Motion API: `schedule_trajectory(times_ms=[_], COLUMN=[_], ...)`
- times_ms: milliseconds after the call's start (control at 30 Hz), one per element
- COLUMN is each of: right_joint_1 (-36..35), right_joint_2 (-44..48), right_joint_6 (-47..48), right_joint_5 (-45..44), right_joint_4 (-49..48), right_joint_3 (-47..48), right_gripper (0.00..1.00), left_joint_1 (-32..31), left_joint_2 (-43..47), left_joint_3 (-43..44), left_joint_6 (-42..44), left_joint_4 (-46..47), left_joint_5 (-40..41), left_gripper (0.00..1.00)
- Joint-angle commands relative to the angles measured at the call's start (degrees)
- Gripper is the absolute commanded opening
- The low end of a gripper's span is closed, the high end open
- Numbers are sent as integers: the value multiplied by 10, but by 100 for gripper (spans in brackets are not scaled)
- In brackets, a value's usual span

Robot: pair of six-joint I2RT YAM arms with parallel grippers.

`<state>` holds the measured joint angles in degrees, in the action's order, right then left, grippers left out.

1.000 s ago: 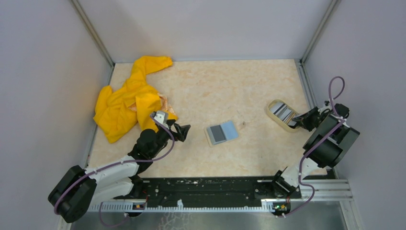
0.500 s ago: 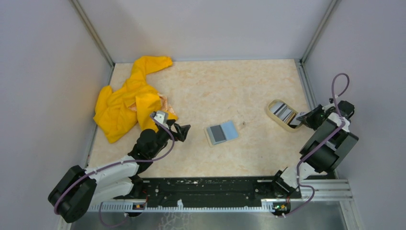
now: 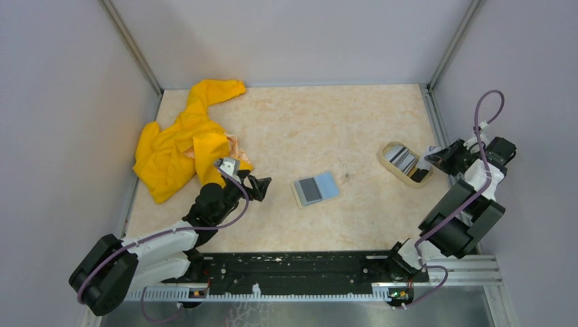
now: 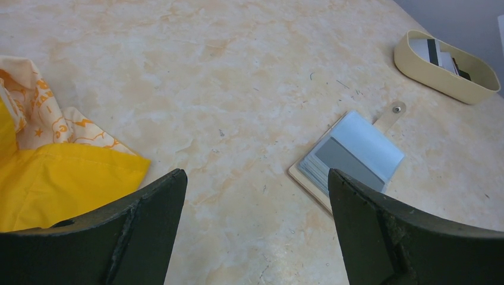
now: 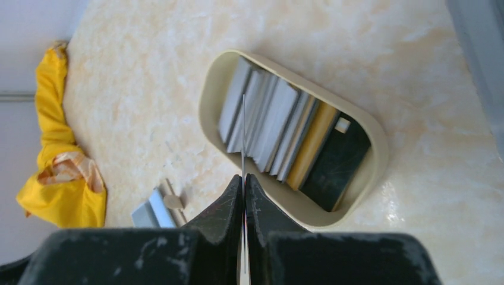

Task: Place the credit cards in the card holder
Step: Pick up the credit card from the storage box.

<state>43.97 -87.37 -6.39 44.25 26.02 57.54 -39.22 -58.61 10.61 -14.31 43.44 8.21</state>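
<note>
Now my right fingers (image 5: 223,208) pinch one card (image 5: 243,136) edge-on above the dish (image 5: 297,208). The holder (image 3: 315,188) lies open mid-surface (image 3: 307,129), well apart, with my left fingers (image 4: 148,208) spread near it. On so thin a grip, I fear the card twisting or slipping during the carry.

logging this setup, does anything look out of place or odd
Only the crumpled yellow cloth garment heaped at the far left looks out of place, unrelated to the cards. The tan folding card holder lies open and flat, and the right pincer pinches one thin card edge-on near the cream oval dish.
</note>
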Motion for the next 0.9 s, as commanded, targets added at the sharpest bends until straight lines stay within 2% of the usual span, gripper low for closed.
schedule_trajectory(times_ms=[0,100,200,267,333,467,600,667,767,867], right_joint_1=[4,-22,-83,-134,-189,-281,-349,-382,-419,-443], right_joint_2=[49,51,53,56,65,83,85,88,98,115], right_joint_6=[34,50,102,139,170,178,174,167,144,52], right_joint_5=[133,214,272,308,335,371,399,403,403,399], right_joint_4=[-40,-62,-67,-67,-75,-111,-118,-118,-133,-201], right_joint_3=[3,-8,-13,-17,-26,-48,-48,-45,-44,-59], right_gripper=[0,0,0,0,0,0,0,0,0,0], left_joint_1=[1,1,1,1,1,1,0,-9,-48,-91], left_joint_2=[-3,-2,4,0,-13,-54,-103,-139,-196,-245], left_joint_3=[19,22,21,17,3,-13,13,17,16,33], left_joint_6=[4,5,15,14,1,-76,-175,-213,-216,-190], left_joint_4=[5,1,8,32,98,220,289,348,462,510], left_joint_5=[3,0,-36,-99,-165,-268,-342,-350,-322,-283], left_gripper=[94,94,95,95,96,96,92,90,88,85])
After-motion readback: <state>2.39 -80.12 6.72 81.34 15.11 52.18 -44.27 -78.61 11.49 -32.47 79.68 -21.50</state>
